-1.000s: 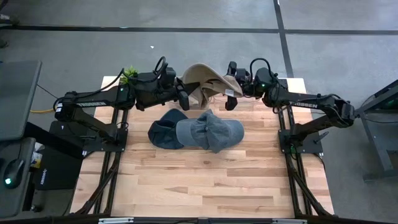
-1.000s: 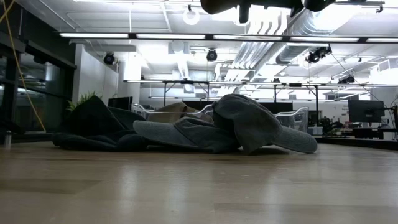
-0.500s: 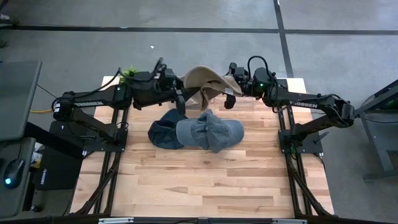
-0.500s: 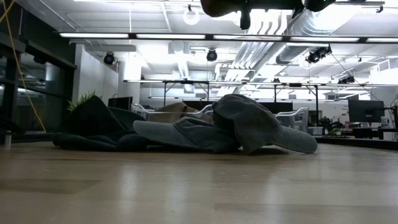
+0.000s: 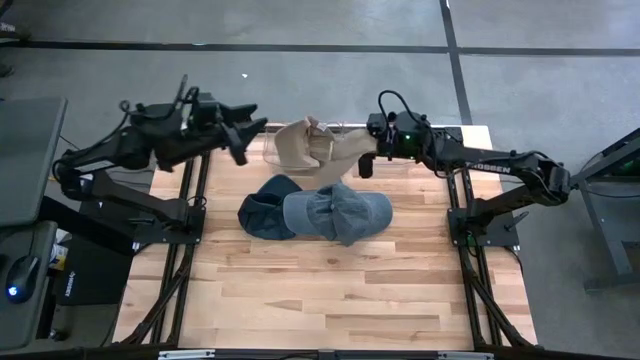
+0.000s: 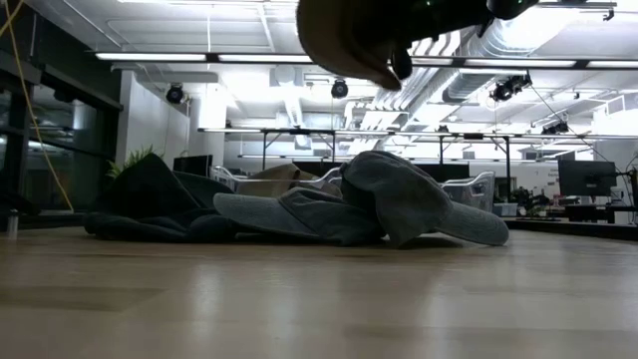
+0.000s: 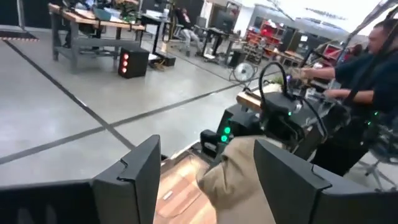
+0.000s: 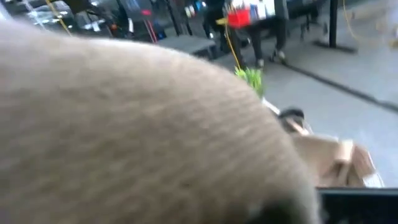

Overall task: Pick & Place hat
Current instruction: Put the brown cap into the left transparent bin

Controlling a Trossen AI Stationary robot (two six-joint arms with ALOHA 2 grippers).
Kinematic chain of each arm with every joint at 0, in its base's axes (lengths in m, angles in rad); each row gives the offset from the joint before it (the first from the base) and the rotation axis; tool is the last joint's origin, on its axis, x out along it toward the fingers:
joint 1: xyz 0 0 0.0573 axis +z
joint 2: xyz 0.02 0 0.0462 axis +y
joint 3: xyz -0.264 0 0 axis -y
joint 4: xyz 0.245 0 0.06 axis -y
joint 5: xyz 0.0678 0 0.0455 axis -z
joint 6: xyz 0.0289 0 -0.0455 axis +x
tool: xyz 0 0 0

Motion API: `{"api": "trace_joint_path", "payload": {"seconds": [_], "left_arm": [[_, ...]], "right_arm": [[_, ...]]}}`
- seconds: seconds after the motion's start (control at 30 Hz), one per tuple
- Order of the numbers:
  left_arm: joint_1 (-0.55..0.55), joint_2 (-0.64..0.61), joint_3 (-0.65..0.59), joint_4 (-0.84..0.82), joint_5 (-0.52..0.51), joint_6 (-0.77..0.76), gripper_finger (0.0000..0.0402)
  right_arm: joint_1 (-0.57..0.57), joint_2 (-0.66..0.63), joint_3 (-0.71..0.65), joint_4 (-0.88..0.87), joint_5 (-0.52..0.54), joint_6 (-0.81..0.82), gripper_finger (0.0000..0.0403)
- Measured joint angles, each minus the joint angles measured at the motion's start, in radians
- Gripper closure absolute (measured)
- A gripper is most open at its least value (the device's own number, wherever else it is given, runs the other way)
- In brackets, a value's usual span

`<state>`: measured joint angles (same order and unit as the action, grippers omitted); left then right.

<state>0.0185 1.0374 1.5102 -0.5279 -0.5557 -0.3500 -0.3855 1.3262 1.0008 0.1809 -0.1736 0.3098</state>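
Note:
A tan hat [image 5: 312,148] hangs in the air over the table's far edge, with my right gripper [image 5: 367,153] shut on its right side. The low view shows it at the top [image 6: 349,38]; it fills the right wrist view [image 8: 137,124]. My left gripper [image 5: 247,138] stands open to the hat's left, apart from it. Its two fingers frame the hat [image 7: 239,180] in the left wrist view. A grey-blue cap [image 5: 340,210] and a dark navy cap [image 5: 262,212] lie overlapping on the table's middle. My right gripper holds the tan hat by its right-hand edge [image 5: 355,150], coming in about level from the table's right. The hat itself hides the fingers in the right wrist view, so the kind of hold does not show. The hat is lifted clear and droops leftward from the gripper.
The wooden table [image 5: 330,290] has bare boards on its near half. A small green plant [image 8: 252,78] sits at the far left corner. A person [image 7: 373,68] stands beyond the table's right side.
My left gripper has opened, let go of the tan hat and drawn back toward the table's left edge. The hat stays in my right gripper, which has rolled and sunk a little. The hat has turned over and sagged, and hangs lower in the low view.

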Motion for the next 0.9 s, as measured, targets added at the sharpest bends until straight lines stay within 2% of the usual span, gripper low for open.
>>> {"api": "trace_joint_path", "payload": {"seconds": [0.2,0.3,0.43,0.63,0.9], "left_arm": [[0.001,-0.051,0.001,-0.172,-0.019,-0.047,0.0198],[0.001,-0.068,-0.002,-0.219,-0.015,-0.041,0.0204],[0.001,-0.073,-0.001,-0.24,-0.01,0.013,0.0208],[0.001,-0.072,-0.002,-0.242,-0.013,0.126,0.0208],[0.001,-0.142,-0.002,-0.296,-0.038,0.234,0.0209]], "right_arm": [[-0.037,0.0,0.005,-0.048,-0.011,0.074,0.0403],[-0.048,0.031,0.074,-0.124,-0.013,0.082,0.0403],[-0.048,0.162,0.265,-0.29,-0.015,0.073,0.0403],[-0.093,0.411,0.589,-0.52,-0.099,0.165,0.0403],[-0.154,0.681,0.859,-0.543,-0.241,0.399,0.0403]]}}
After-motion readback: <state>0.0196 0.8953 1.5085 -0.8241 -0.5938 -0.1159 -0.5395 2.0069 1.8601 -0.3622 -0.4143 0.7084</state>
